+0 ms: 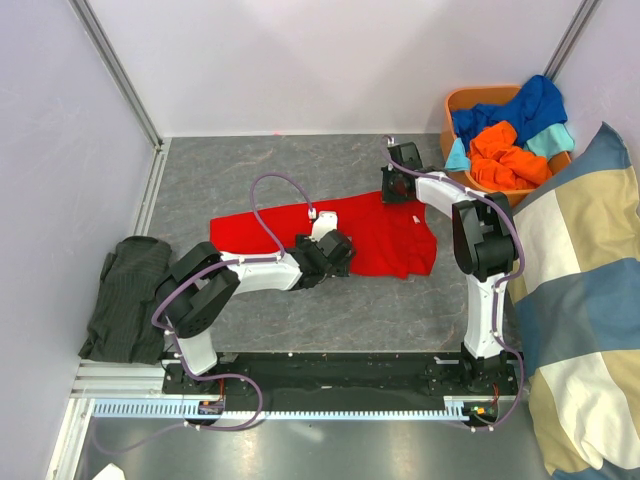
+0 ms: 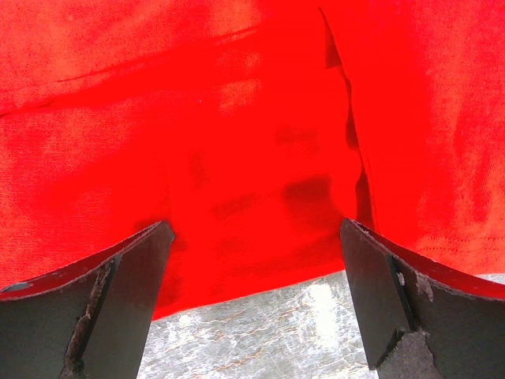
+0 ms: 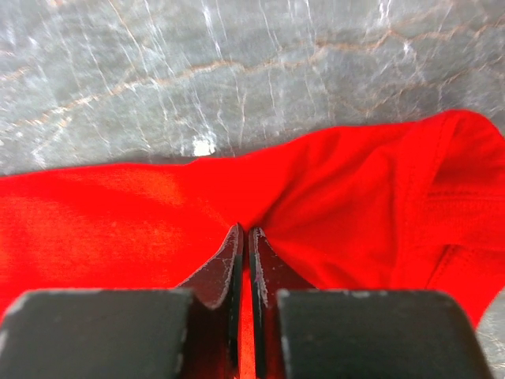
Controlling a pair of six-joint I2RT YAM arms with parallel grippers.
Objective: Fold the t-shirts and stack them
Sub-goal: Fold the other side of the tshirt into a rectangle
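A red t-shirt (image 1: 385, 245) lies spread flat on the grey table (image 1: 250, 170). My left gripper (image 1: 333, 258) hovers over its near hem, jaws wide open. In the left wrist view the red cloth (image 2: 237, 118) and its hem sit between the fingers (image 2: 126, 276), and my left gripper (image 2: 256, 237) holds nothing. My right gripper (image 1: 392, 198) is at the shirt's far edge. In the right wrist view my right gripper (image 3: 245, 233) is shut on a pinch of red fabric (image 3: 355, 189). Orange (image 1: 505, 155), blue (image 1: 525, 105) and teal (image 1: 552, 138) t-shirts are heaped in a basket.
The orange basket (image 1: 457, 103) stands at the far right corner. A big blue-and-beige checked cushion (image 1: 585, 300) fills the right side. A dark green folded garment (image 1: 125, 295) lies at the left edge beside the left arm's base. Walls close in the back and left.
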